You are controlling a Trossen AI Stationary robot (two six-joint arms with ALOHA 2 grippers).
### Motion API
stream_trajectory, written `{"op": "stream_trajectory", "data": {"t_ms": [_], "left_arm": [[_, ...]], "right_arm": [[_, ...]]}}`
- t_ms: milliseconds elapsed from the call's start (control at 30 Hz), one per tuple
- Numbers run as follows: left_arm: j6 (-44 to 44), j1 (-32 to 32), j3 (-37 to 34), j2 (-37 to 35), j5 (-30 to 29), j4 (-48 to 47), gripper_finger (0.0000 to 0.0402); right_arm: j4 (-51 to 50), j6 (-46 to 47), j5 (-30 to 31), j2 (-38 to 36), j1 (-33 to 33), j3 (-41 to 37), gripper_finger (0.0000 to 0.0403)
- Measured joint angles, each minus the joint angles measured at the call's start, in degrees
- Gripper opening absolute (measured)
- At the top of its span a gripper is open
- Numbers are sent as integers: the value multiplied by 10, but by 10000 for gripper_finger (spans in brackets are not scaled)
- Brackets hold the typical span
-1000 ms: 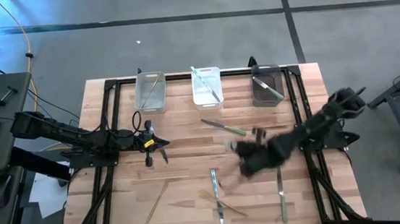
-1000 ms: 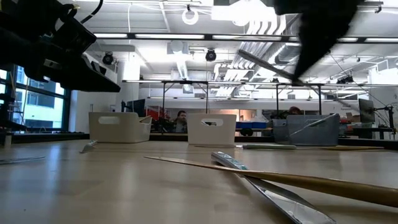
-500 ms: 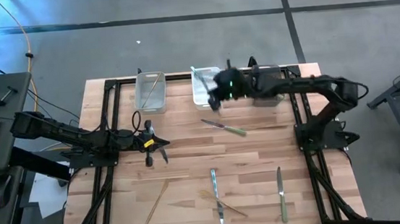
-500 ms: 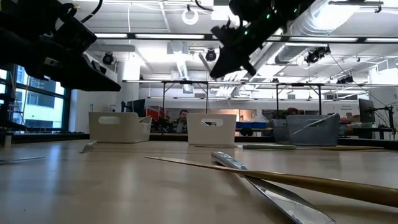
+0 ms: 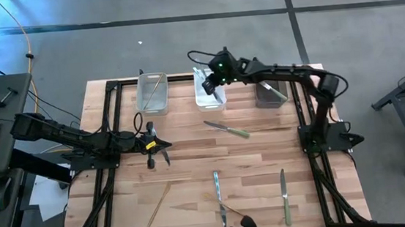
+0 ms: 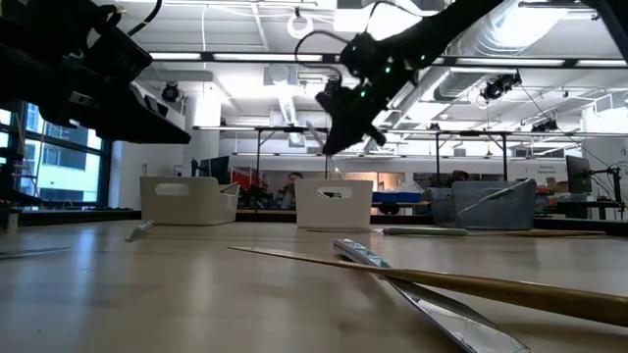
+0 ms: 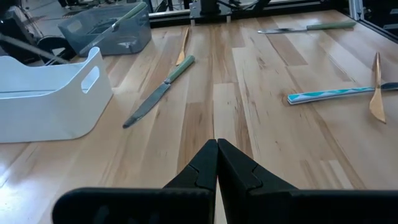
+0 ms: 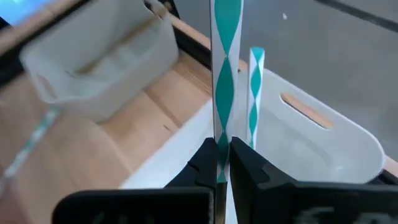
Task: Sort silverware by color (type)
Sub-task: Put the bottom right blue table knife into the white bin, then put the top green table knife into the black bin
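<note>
Over white bin (image 5: 209,91) | right fingers (image 8: 222,163) pinch teal-striped utensil (image 8: 225,74), axis straight ahead | left fingers (image 7: 217,163) closed, empty

The utensil (image 8: 222,81) pinched in the black right hand (image 8: 222,163) carries a teal-and-white diamond pattern. The middle bin (image 8: 323,140) is white, the worktop (image 5: 191,151) pale blond wood. A green-handled knife (image 7: 158,92) lies there.

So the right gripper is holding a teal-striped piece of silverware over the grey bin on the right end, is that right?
Not quite. The right gripper does hold a teal-striped piece of silverware, but it hangs over the white middle bin, not the grey bin. The high view and the right wrist view show this; another teal-striped piece already stands in that bin.
</note>
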Motion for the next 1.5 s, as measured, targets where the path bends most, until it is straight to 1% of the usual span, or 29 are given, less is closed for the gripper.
{"op": "stream_trajectory", "data": {"t_ms": [200, 400, 533, 667, 833, 933, 1033, 1100, 1167, 1233, 1367, 1433, 1500], "left_arm": [[0, 0, 0, 0, 0, 0, 0], [0, 0, 0, 0, 0, 0, 0], [0, 0, 0, 0, 0, 0, 0], [1, 0, 0, 0, -9, 0, 0], [1, 0, 0, 0, -10, 0, 0], [1, 0, 0, 0, -10, -1, 0], [1, 0, 0, 0, -10, -4, 0], [1, 0, 0, 0, -10, -5, 0], [1, 0, 0, 0, -10, -5, 0], [1, 0, 0, 0, -10, -5, 0], [1, 0, 0, 0, -10, -5, 0], [1, 0, 0, 0, -10, -3, 0], [0, 0, 0, 0, -10, -2, 0]], "right_arm": [[6, -11, 1, 53, -3, 17, 2], [14, -21, 11, 74, -6, 18, 9], [11, -26, 11, 82, -11, 18, 30], [13, -41, 11, 83, -10, 18, 63], [14, -72, 10, 65, -5, 18, 93], [4, -109, 18, 37, 7, 18, 88], [-7, -168, 45, 4, 33, 10, 60], [6, -198, 55, -20, 46, -15, 31], [50, -204, 53, -45, 52, -58, 9], [114, -193, 46, -69, 51, -120, 8], [277, -148, 2, -116, 60, -264, 10], [334, -126, -4, -144, 76, -326, 3], [368, -107, 5, -174, 97, -374, 2]]}}
